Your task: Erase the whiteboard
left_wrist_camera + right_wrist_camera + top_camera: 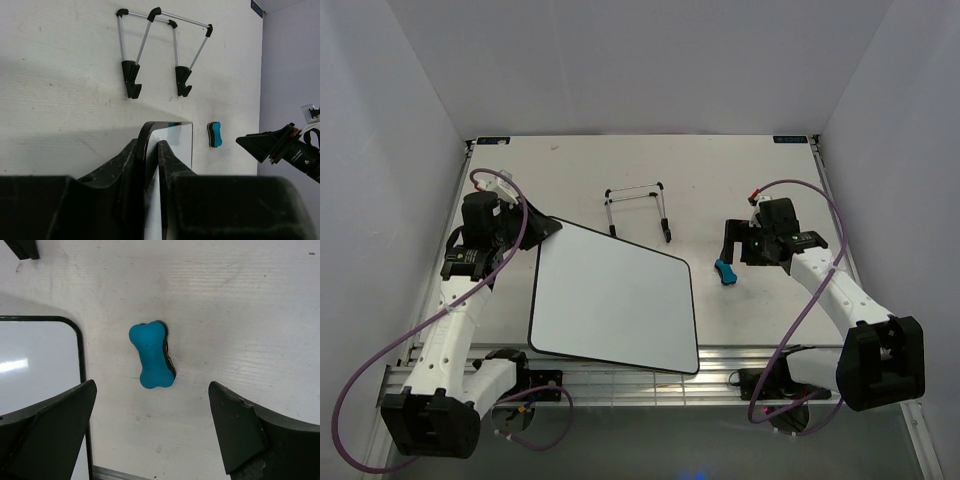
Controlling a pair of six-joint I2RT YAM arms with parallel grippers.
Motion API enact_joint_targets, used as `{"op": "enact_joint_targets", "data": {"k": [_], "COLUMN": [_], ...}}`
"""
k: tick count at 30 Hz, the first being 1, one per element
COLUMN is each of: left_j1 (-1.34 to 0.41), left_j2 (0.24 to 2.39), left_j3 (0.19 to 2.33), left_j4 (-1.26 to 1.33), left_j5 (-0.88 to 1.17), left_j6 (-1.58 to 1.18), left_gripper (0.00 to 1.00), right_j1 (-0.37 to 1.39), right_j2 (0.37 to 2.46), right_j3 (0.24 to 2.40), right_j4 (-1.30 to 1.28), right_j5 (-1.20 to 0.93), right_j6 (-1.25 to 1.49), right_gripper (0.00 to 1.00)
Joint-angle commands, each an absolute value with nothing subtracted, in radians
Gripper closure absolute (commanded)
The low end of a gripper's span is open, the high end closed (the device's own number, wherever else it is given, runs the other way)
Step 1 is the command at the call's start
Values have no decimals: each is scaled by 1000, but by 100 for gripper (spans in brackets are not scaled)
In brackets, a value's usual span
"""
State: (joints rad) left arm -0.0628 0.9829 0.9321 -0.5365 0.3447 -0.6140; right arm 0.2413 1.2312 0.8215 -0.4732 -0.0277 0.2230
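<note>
The blue eraser (152, 355) lies just right of the whiteboard (610, 300), straight under the wide-open right gripper (735, 250), long side pointing between its fingers, while the left gripper (150, 145) pinches the whiteboard's far left corner.

Blue eraser (151, 356) flat on table (720, 170); wire stand (132, 79) apart.

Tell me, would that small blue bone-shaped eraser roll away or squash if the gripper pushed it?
The small blue bone-shaped eraser lies flat on the white table, so it would probably slide, not roll. Its dark underside layer suggests some drag. It looks light, perhaps slightly squashy.
</note>
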Motion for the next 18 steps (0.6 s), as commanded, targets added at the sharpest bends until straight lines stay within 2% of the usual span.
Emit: {"op": "enact_joint_targets", "data": {"k": [1, 8, 12, 18], "left_j1": [-61, -32, -3, 63], "left_j2": [957, 1072, 1136, 1178], "left_j3": [922, 982, 992, 1049], "left_j4": [-476, -502, -471, -463], "left_j5": [371, 527, 725, 790], "left_j6": [-604, -627, -675, -704], "left_gripper": [100, 100, 100, 100], "right_j1": [233, 235, 235, 235], "right_j2": [1206, 1193, 1219, 1218], "right_j3": [830, 798, 788, 802], "right_j4": [-468, -399, -354, -348], "right_j5": [-113, -365, -567, -626], "right_j6": [183, 158, 156, 155], "right_gripper": [2, 5, 10, 10]}}
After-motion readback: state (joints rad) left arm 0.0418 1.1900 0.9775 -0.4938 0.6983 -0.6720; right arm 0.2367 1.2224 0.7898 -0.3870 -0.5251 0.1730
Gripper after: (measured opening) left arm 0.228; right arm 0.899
